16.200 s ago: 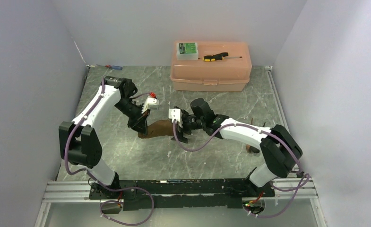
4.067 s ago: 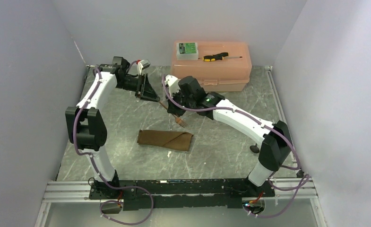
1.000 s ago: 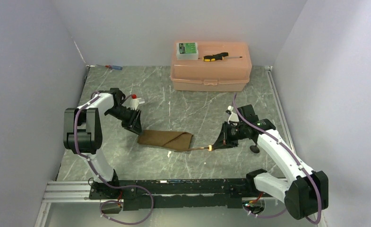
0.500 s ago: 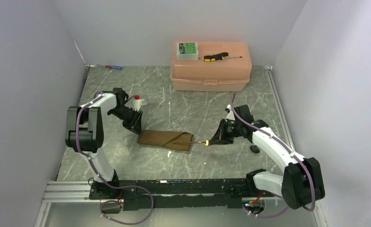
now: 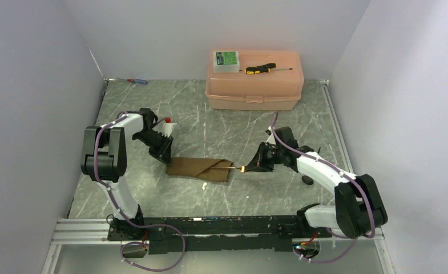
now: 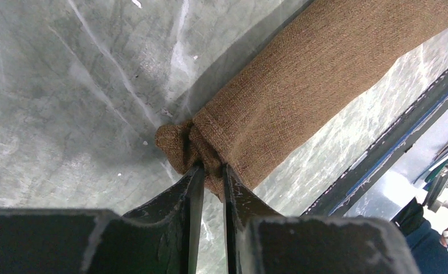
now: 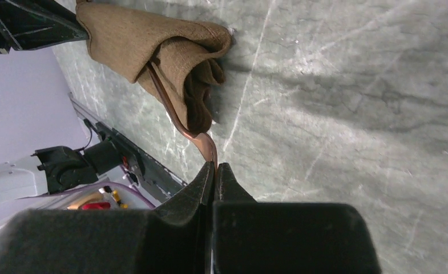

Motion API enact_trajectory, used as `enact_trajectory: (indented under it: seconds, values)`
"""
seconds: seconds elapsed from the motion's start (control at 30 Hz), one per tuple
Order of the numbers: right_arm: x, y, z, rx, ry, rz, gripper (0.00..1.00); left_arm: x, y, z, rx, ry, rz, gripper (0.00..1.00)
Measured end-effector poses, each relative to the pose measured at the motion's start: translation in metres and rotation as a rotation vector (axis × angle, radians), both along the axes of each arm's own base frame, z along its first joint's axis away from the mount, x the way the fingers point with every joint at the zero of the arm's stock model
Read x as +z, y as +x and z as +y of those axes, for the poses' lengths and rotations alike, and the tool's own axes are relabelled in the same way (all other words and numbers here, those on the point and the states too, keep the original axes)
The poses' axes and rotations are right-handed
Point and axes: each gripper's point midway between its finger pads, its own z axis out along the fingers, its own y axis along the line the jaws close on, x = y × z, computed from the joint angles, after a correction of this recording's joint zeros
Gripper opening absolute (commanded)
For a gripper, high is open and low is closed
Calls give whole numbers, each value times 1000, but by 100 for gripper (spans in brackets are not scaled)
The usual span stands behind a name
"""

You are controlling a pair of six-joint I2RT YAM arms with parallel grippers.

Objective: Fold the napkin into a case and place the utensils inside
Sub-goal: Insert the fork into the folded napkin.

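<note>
While R gripper (image 7: 215, 167) pinches its head, utensil (image 7: 205, 143) points left into case (image 5: 198, 167).

The far end of the utensil (image 7: 181, 127) is buried in folds of the case (image 7: 147, 40), upper left at the right wrist — fork or spoon, can't tell. Overhead, lower right, 1 dark piece (image 5: 307, 180) is too small to name.

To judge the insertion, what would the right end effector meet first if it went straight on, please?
Most likely the open end of the case; the utensil in the right end effector reaches into it.
</note>
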Motion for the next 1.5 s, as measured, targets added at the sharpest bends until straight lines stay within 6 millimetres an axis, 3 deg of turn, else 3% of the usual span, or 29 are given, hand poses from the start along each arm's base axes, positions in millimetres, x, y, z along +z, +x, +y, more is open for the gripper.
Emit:
enact_trajectory:
  seconds: [0.33,0.67,0.93,1.23,1.5]
  values:
    - [-11,7,30,28,25,-20,0,-3,0,5,-30,30,-14,19]
    - [-7,8,31,8,34,-94,0,-4,-2,8,-49,42,-15,17]
    - [-33,-4,42,36,148,-58,0,-6,-4,7,-54,45,11,17]
    - [-22,5,53,45,226,-108,0,-5,-6,5,-69,52,18,17]
    - [-28,8,61,57,228,-76,0,-6,-6,5,-71,52,24,16]
